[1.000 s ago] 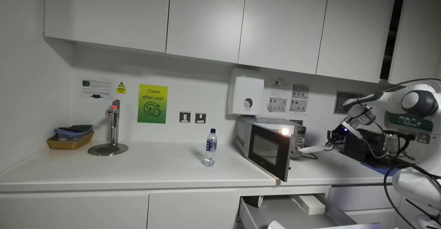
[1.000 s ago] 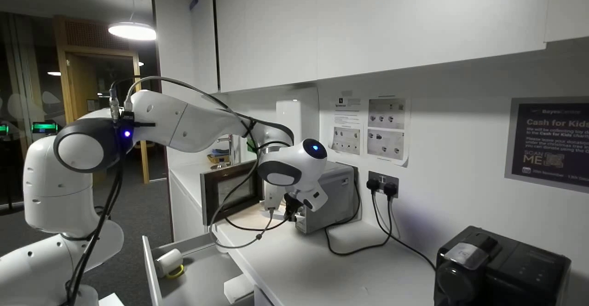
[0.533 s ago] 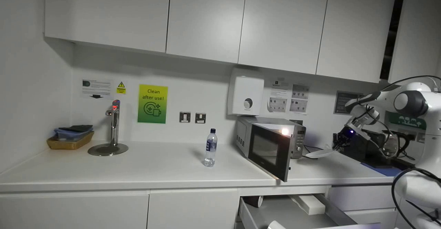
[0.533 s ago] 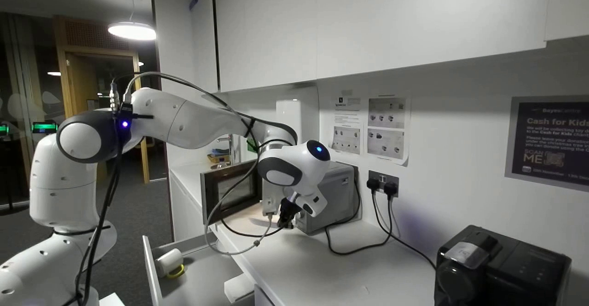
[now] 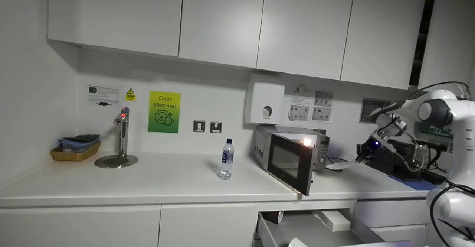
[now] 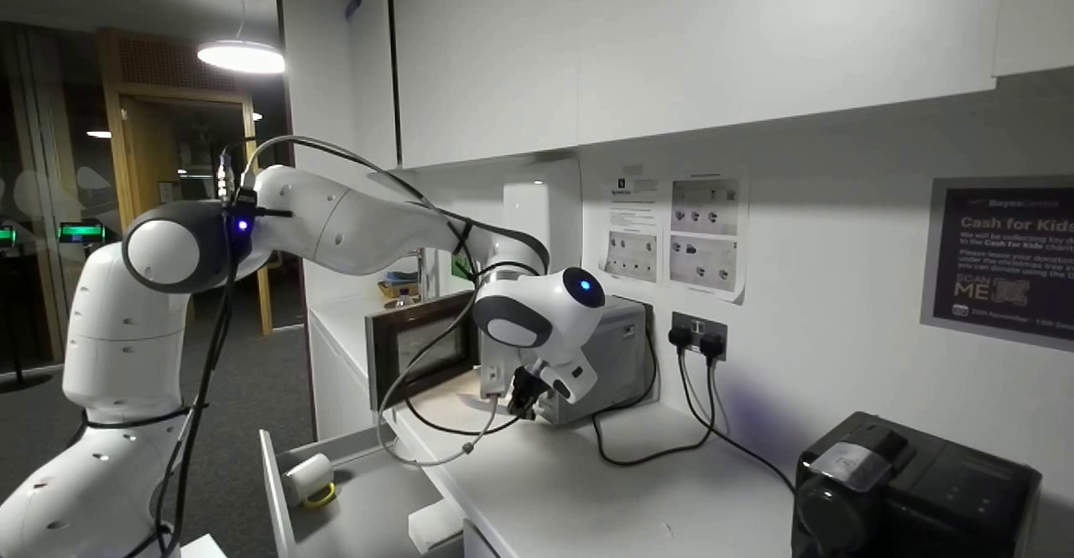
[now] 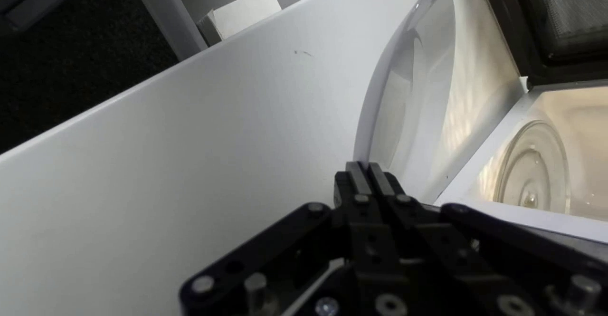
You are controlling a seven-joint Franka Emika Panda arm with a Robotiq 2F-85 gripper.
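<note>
Over the desk (image 7: pixel 190 130), near the open front of the microwave (image 5: pixel 322 154), my jaws are pressed together on the near rim of a white plate (image 7: pixel 411 83), pinching it. From that grip it points slantwise along the desk, toward the front edge and the open door (image 5: pixel 289 158). In the wrist view I get it as a long oval, its long axis running up and a little right; in an exterior view it shows almost edge-on, a thin sliver. Whether it touches the desk, I can't tell. The door's outer corner reaches the front edge, and I can see a glass turntable (image 7: pixel 534 164) inside the microwave. Below that edge a pulled-out drawer (image 5: pixel 304 230) holds a white box (image 5: pixel 337 221) and a white mug (image 6: pixel 309 476) on its side. Further along the desk a bottle (image 5: pixel 227 161) stands upright.
</note>
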